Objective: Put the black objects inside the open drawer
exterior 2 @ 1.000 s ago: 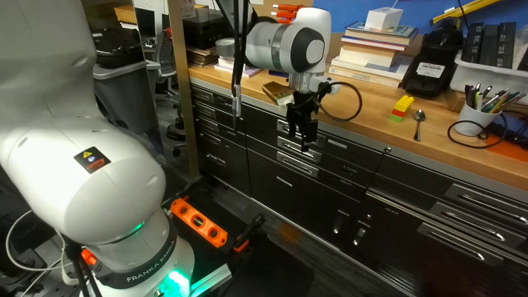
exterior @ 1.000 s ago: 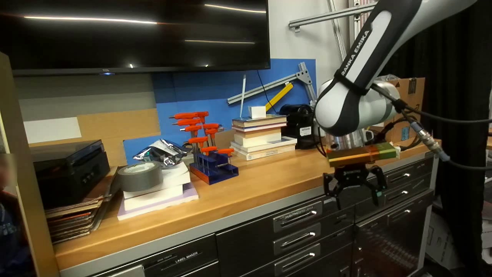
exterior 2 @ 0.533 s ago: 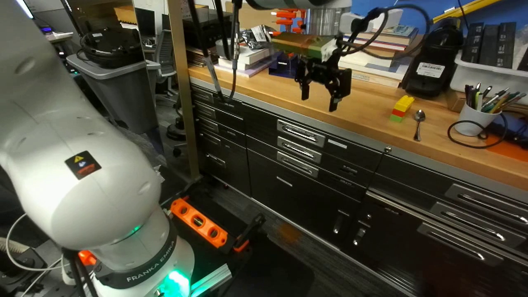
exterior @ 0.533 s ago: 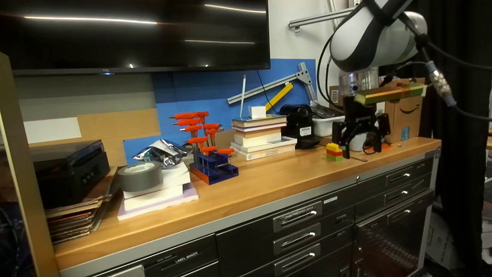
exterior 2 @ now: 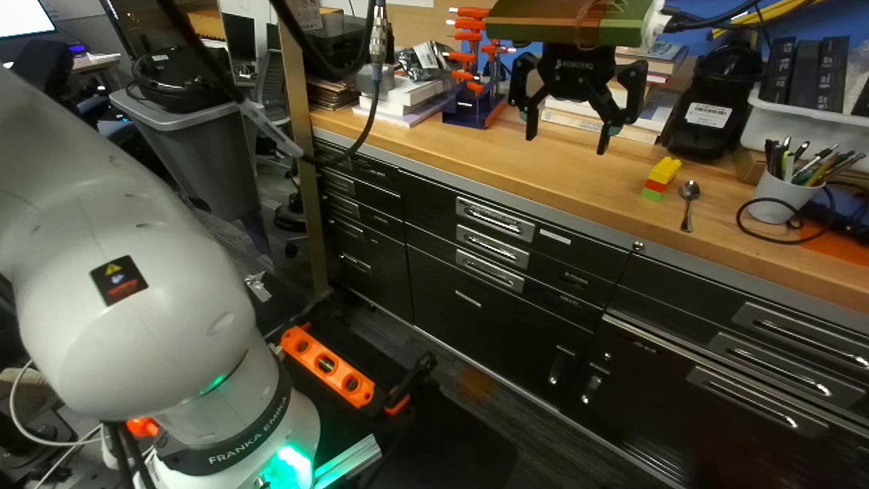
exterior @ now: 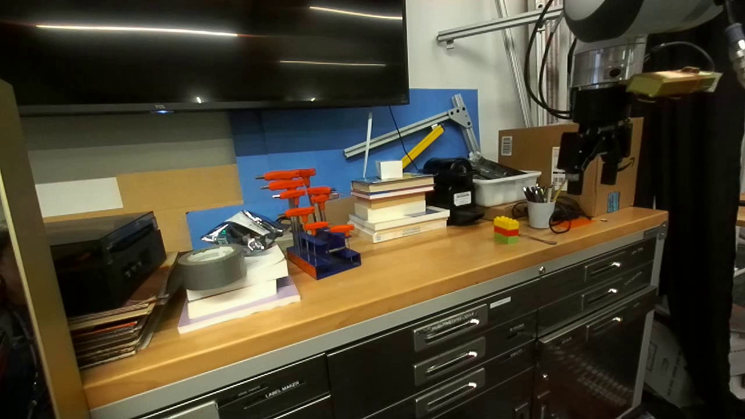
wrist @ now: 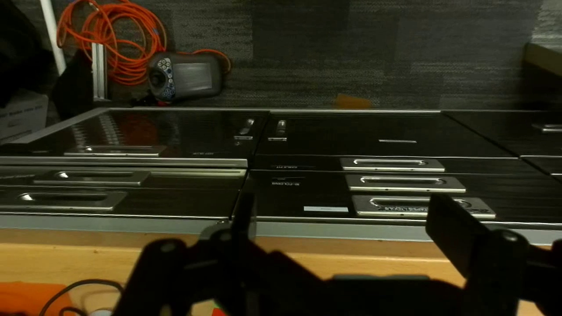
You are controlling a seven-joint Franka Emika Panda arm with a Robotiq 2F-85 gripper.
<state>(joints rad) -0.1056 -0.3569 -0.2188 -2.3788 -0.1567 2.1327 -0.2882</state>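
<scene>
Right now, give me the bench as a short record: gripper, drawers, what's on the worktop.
gripper: open, holding nothing, off the worktop
drawers: fronts below the worktop, none seen pulled far out
brick stack: yellow over red over green
spoon: beside the brick stack
cup: upright, holding pens
taller book stack: beside the black case
tape roll: on the shorter book stack
red-handled tools: in a blue stand
</scene>
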